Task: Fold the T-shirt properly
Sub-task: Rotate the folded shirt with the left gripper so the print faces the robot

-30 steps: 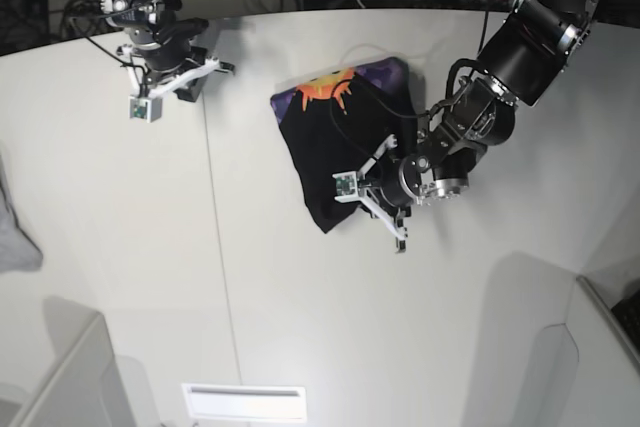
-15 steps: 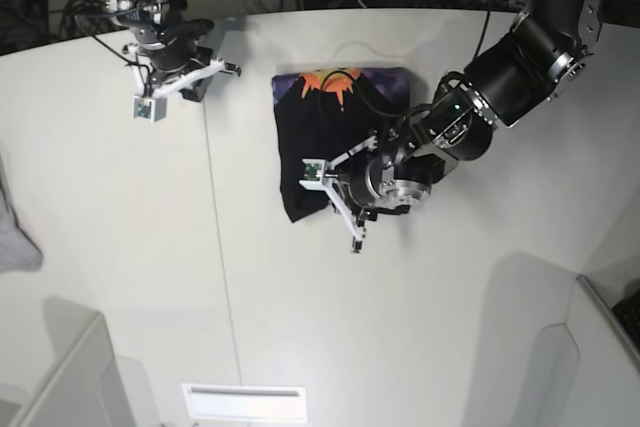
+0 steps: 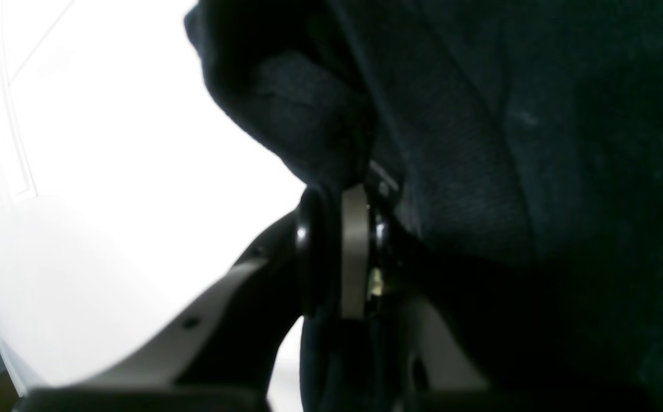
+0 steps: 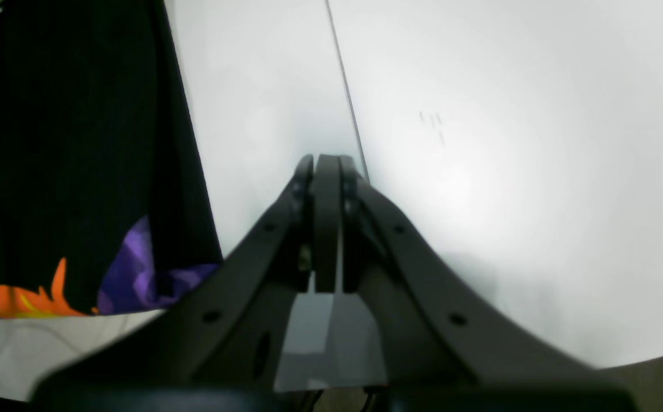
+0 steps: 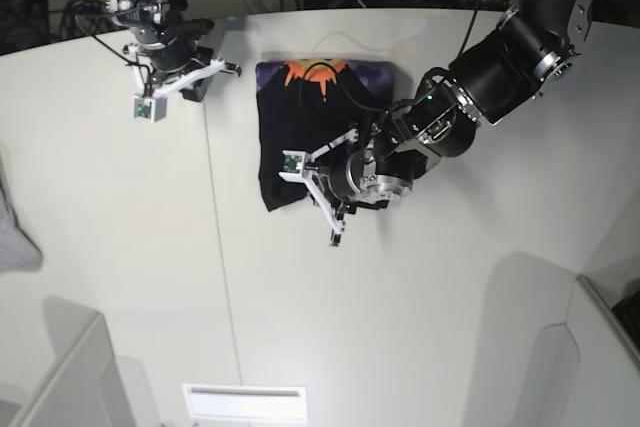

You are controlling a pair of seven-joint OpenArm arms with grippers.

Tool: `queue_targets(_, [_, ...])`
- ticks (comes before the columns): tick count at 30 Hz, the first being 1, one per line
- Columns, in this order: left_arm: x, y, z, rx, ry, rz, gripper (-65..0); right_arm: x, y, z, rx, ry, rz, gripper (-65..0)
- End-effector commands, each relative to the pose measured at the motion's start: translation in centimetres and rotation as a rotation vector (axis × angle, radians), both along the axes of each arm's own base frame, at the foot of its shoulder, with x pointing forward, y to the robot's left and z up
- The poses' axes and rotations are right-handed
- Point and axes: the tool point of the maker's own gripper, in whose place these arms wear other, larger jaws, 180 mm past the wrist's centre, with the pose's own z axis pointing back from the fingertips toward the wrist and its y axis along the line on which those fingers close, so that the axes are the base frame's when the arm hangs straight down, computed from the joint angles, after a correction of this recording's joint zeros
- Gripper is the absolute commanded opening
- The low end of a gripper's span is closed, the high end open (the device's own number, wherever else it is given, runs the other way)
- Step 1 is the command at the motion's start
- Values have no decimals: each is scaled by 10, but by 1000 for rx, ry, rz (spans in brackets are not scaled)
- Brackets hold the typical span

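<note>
While our left gripper (image 3: 360, 189) is clamped on the black T-shirt (image 5: 300, 137) (folded on the table (image 5: 420, 307)), our right gripper (image 4: 326, 166) sits pinched together, empty.

No readable text, label, brand name, number or sign shows in any view. The T-shirt (image 5: 300, 137) carries only a wordless orange and purple picture print at its 12 o'clock edge, and a few faint dark marks on the table (image 4: 480, 143) are too small to read as characters.
</note>
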Motion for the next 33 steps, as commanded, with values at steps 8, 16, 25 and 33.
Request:
queue_targets(8, [-6, -2, -1, 12, 43, -31, -650, 4, -1, 6, -5, -30, -2, -650])
queue_targets(16, [14, -2, 14, 10, -2, -24, -311, 4, -1, 6, -4, -30, -1, -650])
queue_targets(25, [39, -21, 60, -41, -115, -67, -77, 4, 1, 6, -1, -27, 3, -650])
queue_targets(33, [64, -26, 115, -147, -225, -26, -77, 4, 1, 6, -2, -29, 4, -650])
